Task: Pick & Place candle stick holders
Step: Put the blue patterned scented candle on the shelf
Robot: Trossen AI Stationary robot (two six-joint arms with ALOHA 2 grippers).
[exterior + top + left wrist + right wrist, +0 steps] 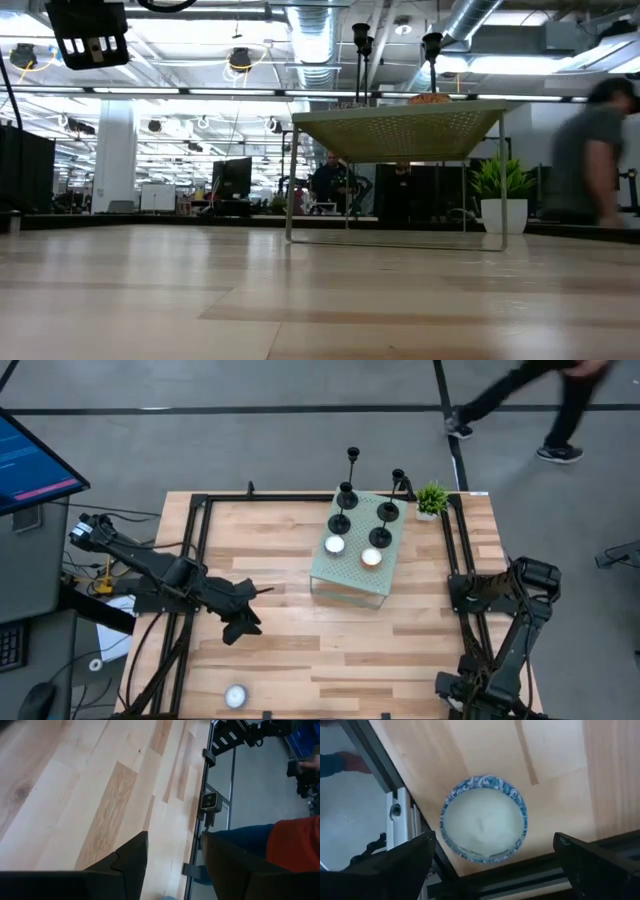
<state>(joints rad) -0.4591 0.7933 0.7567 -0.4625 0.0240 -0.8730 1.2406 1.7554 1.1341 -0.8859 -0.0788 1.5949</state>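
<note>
On the wood table, green perforated stand bearing candle stick holders, left hand released, right hand released.

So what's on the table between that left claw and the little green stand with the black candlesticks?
Nothing: the high view shows bare wood between the left gripper and the pale green perforated stand carrying the black metal candlesticks.

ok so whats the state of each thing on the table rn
candle stick holders: four, upright on or beside the green shelf, none held
green shelf: standing on the table
tealight candles: two on the shelf
blue-rimmed candle: on the table, untouched
left pincer: part open, empty
right pincer: open, empty
</note>
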